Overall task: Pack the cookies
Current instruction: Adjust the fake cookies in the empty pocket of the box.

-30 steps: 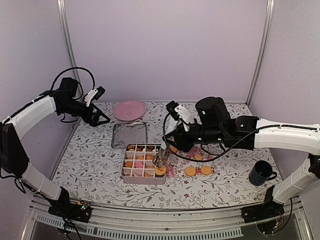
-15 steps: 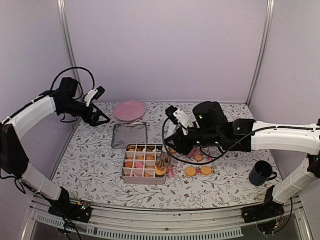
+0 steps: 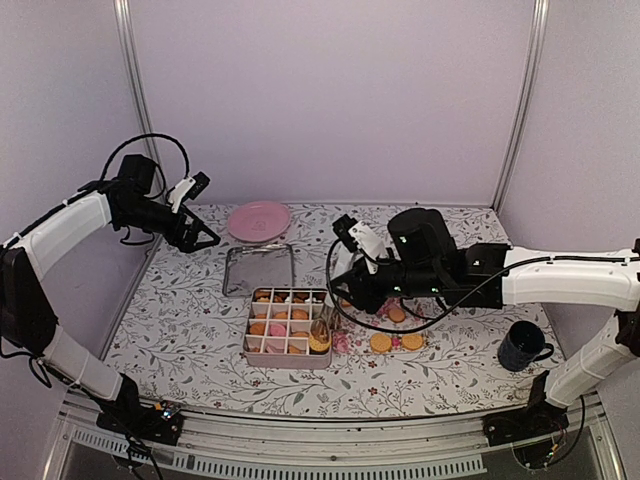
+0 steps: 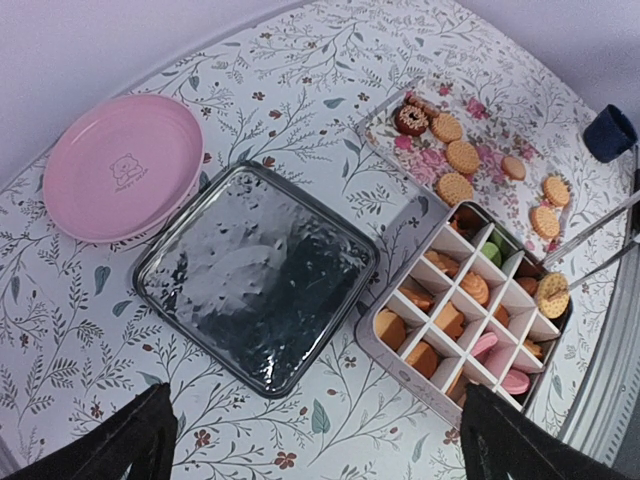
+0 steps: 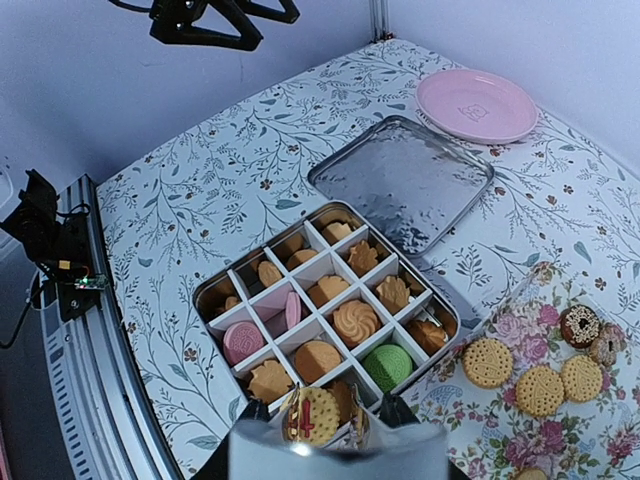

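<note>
One pink plate (image 4: 120,170), one square metal lid (image 4: 255,275), one divided box (image 4: 405,375) and one dark mug (image 3: 520,347) sit on the tabletop (image 3: 180,320). At least seven cookies (image 4: 462,157) lie loose, mostly golden. Inside the box are one green cookie (image 5: 385,366), two pink cookies (image 5: 240,342) and many golden ones. There are two robot arms: left arm (image 3: 62,228), right arm (image 3: 570,272).

Looking down from high above over the whole desk (image 3: 180,330); peering closer and slantwise from each wrist, both sharing the divided box (image 4: 395,362) and pink plate (image 4: 150,130).
</note>
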